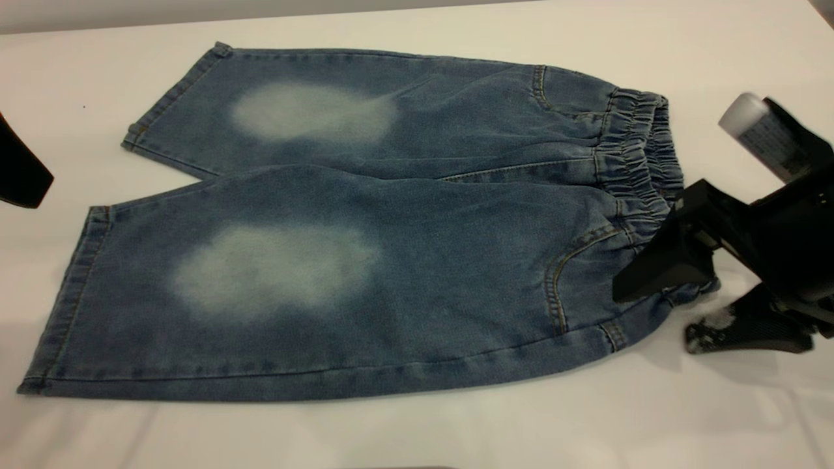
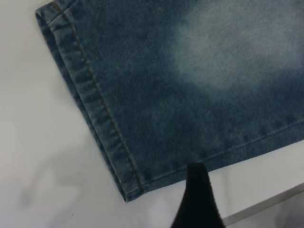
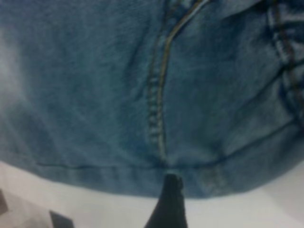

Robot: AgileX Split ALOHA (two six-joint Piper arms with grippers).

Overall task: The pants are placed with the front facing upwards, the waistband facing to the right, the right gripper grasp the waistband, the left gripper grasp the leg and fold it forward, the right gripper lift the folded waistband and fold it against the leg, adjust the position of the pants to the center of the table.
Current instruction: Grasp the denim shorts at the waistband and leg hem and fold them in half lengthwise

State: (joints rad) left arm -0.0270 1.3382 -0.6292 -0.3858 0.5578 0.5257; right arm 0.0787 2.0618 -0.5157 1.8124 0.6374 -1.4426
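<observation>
Pants (image 1: 365, 221) flat on table (image 1: 417, 430), right hand (image 1: 658, 306) apart at waistband (image 1: 642, 156), label unreadable

A grey wall strip (image 1: 195, 13) runs along the far edge; soft, even light from above; faint shadows lie nearby.

The right gripper (image 1: 658, 311) is showing as a black angular claw: wedge-shaped fingers (image 1: 651, 267), one speckled white at its tip, and behind them a grey cylinder (image 1: 759, 133) bearing a printed label. The left gripper (image 1: 23, 172) is appearing as a plain black wedge.
</observation>
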